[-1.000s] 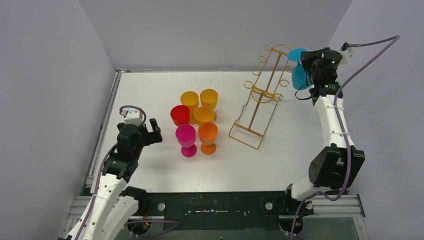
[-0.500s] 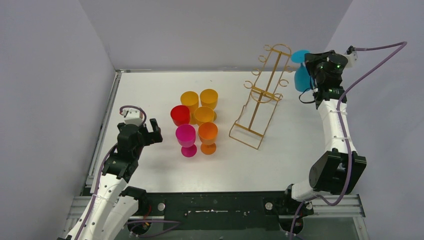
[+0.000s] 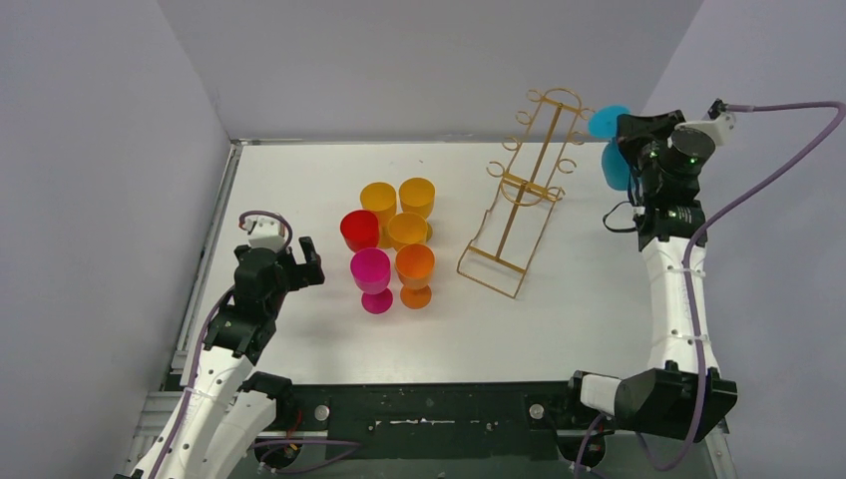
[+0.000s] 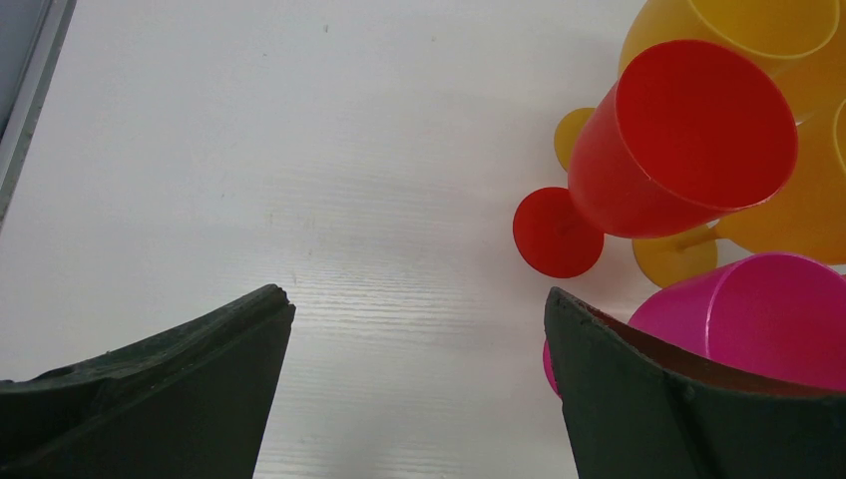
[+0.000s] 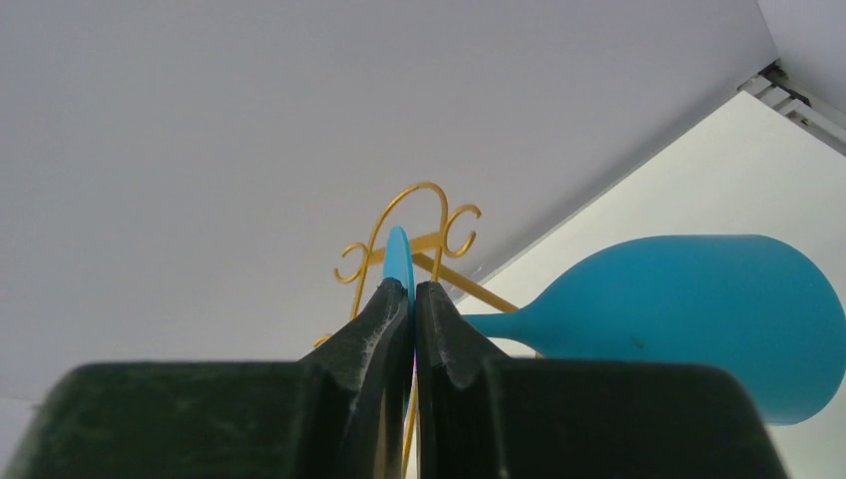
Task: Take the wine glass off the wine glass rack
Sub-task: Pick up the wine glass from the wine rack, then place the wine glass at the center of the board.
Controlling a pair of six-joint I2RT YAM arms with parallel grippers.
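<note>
My right hand (image 5: 412, 294) is pressed together on the foot of the blue glass (image 5: 688, 309), pinching the thin disc edge-on. In the wrist view the stem and bowl stick out toward 3 o'clock. From the top view the glass is up in the air at 3 o'clock of the rack (image 3: 519, 200) top, just beside the upper hooks; I can't tell if it touches them. The rack's base sits on the bench (image 3: 299, 180), at about 3 o'clock of bench centre.

My left hand (image 4: 419, 299) is spread wide over the bench, at 9 o'clock of the pink glass (image 3: 370, 269). The red glass (image 3: 359, 230) stands at 11 o'clock of the pink one. The orange glass (image 3: 415, 264) is just beside the pink one at 3 o'clock. The yellow glasses (image 3: 406, 230) bunch behind, all at 9 o'clock of the rack.
</note>
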